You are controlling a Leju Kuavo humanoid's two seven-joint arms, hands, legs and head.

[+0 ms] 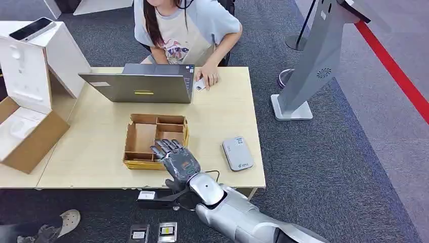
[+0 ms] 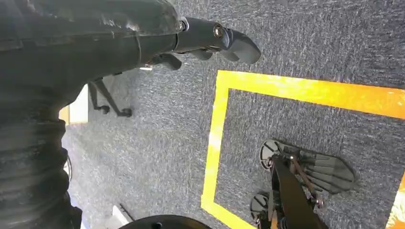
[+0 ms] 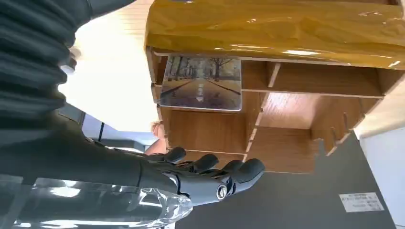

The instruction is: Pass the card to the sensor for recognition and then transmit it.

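A card (image 3: 200, 83) printed with a tree-lined road lies in a compartment of the brown cardboard tray (image 1: 139, 132), close to the tray's tape-wrapped near wall (image 3: 272, 24). My right hand (image 1: 175, 158) hovers over the tray's near right corner with its fingers (image 3: 210, 164) stretched out and apart, holding nothing and apart from the card. The grey card sensor (image 1: 238, 153) lies flat on the table to the right of the tray. My left hand (image 2: 210, 40) hangs above the carpet with nothing in it.
A person sits at the table's far side behind a grey laptop (image 1: 139, 83), one hand resting on a small white card (image 1: 201, 84). An open cardboard box (image 1: 25, 136) and a white stand (image 1: 45, 50) occupy the left. A grey kiosk (image 1: 316, 61) stands on the right.
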